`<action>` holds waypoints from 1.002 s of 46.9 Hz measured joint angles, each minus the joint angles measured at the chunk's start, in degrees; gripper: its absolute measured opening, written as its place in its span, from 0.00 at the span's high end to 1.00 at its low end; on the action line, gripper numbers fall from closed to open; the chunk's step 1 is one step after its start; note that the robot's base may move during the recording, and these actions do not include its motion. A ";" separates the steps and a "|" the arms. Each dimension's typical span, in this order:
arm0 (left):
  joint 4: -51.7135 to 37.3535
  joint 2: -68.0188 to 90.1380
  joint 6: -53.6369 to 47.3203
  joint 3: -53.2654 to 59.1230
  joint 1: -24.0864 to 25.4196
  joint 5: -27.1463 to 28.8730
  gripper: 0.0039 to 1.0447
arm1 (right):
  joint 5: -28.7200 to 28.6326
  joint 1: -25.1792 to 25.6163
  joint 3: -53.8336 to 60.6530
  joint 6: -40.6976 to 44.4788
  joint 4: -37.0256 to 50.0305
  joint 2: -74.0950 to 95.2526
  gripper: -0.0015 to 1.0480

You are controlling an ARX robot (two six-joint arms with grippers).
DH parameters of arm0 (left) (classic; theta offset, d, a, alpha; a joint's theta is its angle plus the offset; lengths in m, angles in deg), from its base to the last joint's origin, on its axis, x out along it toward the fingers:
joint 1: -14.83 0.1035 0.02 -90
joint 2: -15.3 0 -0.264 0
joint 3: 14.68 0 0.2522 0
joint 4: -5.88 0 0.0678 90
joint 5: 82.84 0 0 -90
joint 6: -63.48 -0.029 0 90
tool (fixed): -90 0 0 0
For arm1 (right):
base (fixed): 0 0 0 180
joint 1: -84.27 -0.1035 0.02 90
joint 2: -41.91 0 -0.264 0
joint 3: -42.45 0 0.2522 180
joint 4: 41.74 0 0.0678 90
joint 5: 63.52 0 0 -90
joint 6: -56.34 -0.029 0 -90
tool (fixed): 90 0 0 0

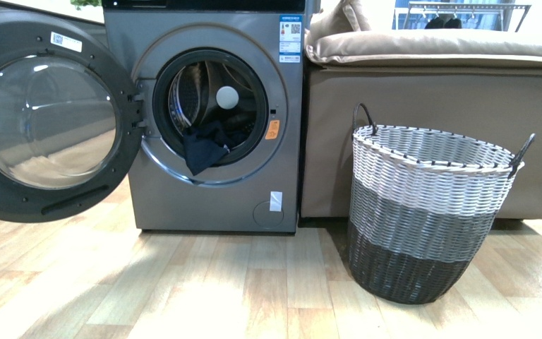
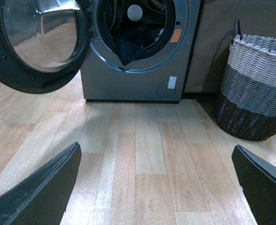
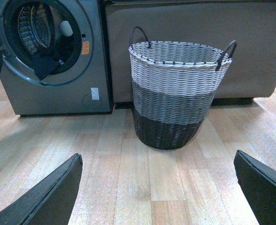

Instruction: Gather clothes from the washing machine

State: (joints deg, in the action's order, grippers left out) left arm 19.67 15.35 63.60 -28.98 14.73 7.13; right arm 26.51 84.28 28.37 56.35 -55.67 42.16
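The grey washing machine [image 1: 212,191] stands at the back left with its round door [image 1: 42,120] swung open to the left. The dark navy clothes [image 1: 203,148] hang over the lower lip of the drum mouth. They also show in the left wrist view [image 2: 128,49] and the right wrist view [image 3: 46,63]. My left gripper [image 2: 159,187] is open and empty, well back from the machine [image 2: 128,84] above the wooden floor. My right gripper [image 3: 159,187] is open and empty, facing the woven basket [image 3: 175,93]. Neither arm shows in the front view.
The woven grey-white basket [image 1: 423,212] with dark handles stands on the floor right of the machine, also in the left wrist view [image 2: 257,89]. A beige sofa [image 1: 437,106] sits behind it. The open door [image 2: 34,42] juts out to the left over the wooden floor [image 1: 183,289].
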 joint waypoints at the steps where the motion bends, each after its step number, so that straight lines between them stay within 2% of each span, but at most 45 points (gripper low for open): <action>1: 0.00 0.00 0.00 0.00 0.00 0.00 0.06 | 0.00 0.00 0.00 0.00 0.00 0.00 0.08; 47: 0.00 -0.02 0.00 0.02 0.00 0.02 0.06 | 0.00 0.00 0.00 0.00 0.00 0.00 0.08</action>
State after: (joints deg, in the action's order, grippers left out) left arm 19.67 15.33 63.60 -28.96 14.73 7.15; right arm 26.51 84.28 28.37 56.35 -55.67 42.16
